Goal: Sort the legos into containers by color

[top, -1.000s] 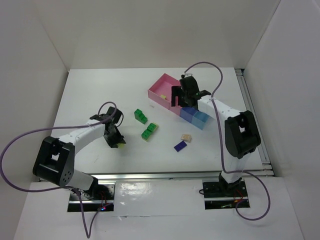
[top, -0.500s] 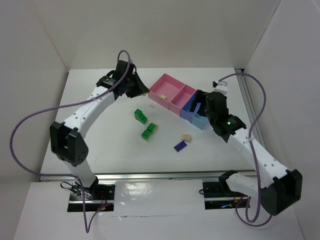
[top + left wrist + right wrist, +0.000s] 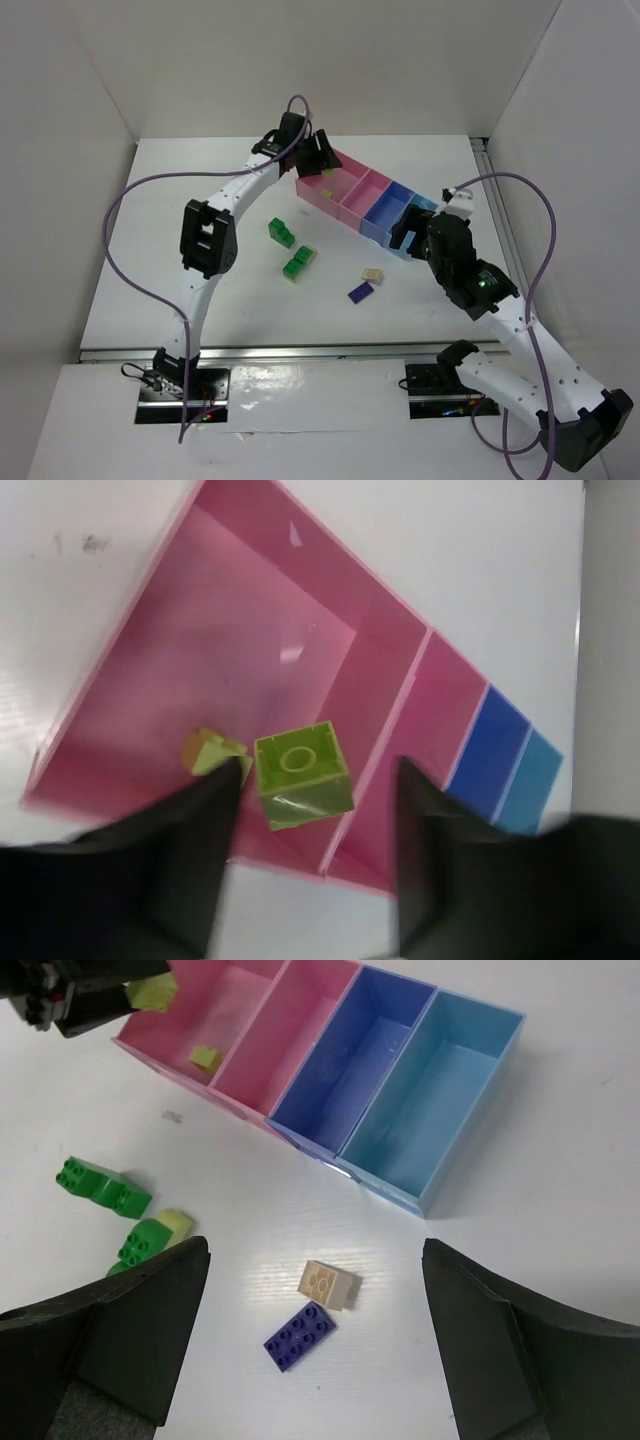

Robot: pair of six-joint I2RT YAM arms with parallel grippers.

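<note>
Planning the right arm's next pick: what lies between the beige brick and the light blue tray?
Nothing: the right wrist view shows bare table between the beige brick and the light blue tray; the purple brick lies on the beige one's far side.

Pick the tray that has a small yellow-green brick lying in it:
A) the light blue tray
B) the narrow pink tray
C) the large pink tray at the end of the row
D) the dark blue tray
C: the right wrist view shows a yellow-green brick lying on the floor of the large pink tray, while the narrow pink tray, the dark blue tray and the light blue tray hold nothing.
</note>
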